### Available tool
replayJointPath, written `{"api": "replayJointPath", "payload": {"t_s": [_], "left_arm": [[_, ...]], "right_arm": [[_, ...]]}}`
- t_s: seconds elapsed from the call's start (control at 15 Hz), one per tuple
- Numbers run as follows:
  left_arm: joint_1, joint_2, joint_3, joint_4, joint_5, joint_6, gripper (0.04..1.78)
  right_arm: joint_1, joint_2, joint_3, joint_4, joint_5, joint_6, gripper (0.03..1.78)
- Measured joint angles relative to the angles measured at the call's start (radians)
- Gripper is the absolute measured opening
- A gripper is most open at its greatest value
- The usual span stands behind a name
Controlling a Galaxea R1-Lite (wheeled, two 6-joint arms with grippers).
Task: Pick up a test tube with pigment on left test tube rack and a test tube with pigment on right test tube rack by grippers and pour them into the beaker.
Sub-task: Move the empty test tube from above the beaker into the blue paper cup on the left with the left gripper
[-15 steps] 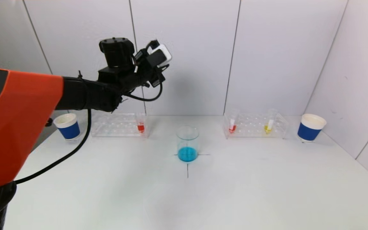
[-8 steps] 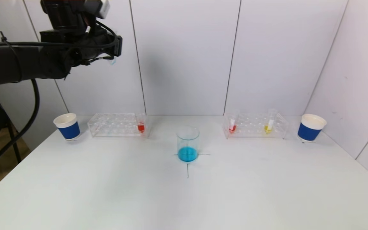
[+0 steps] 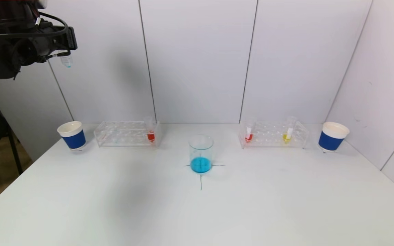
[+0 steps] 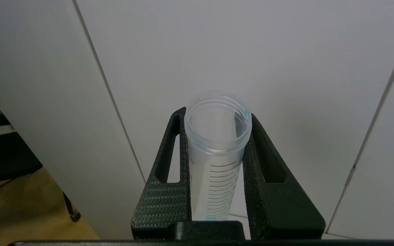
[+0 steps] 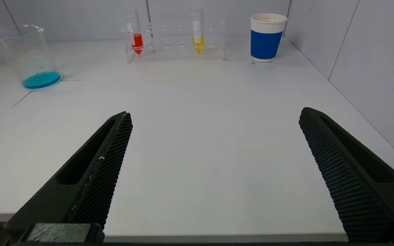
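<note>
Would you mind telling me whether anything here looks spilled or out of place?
No spill shows. The one oddity: the left claw holds an emptied test tube high beside the wall, far from the beaker.

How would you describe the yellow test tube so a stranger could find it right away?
Start at the right test tube rack, the clear one beside the right-hand blue cup. Two tubes stand in it. The yellow test tube is the one nearer that cup; the red tube stands nearer the beaker.

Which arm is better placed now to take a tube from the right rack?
The right. Its hand is open and empty, facing the clear plastic right rack. The left hand is high at the far left, shut on an emptied clear tube.
</note>
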Motion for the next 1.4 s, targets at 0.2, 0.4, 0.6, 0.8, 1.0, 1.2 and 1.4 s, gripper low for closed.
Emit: {"api": "replayJointPath", "payload": {"t_s": [0.2, 0.4, 0.6, 0.8, 1.0, 1.2, 1.4], "left_arm": [[0.069, 0.006, 0.098, -0.118, -0.031, -0.037, 0.45], [0.113, 0.038, 0.2, -0.273, -0.058, -0.044, 0.45], [0.139, 0.076, 0.293, -0.365, -0.062, -0.081, 0.45], [0.171, 0.124, 0.343, -0.423, -0.063, -0.106, 0.45], [0.198, 0.187, 0.373, -0.52, -0.068, -0.107, 0.45], [0.21, 0.247, 0.408, -0.593, -0.07, -0.107, 0.45], [0.21, 0.288, 0.452, -0.655, -0.082, -0.109, 0.45]], "right_arm": [[0.0, 0.0, 0.0, 0.0, 0.0, 0.0, 1.77], [0.0, 0.0, 0.0, 0.0, 0.0, 0.0, 1.77], [0.0, 0.0, 0.0, 0.0, 0.0, 0.0, 1.77], [0.0, 0.0, 0.0, 0.0, 0.0, 0.0, 1.77], [0.0, 0.0, 0.0, 0.0, 0.0, 0.0, 1.77], [0.0, 0.0, 0.0, 0.0, 0.0, 0.0, 1.77], [0.0, 0.0, 0.0, 0.0, 0.0, 0.0, 1.77]]}}
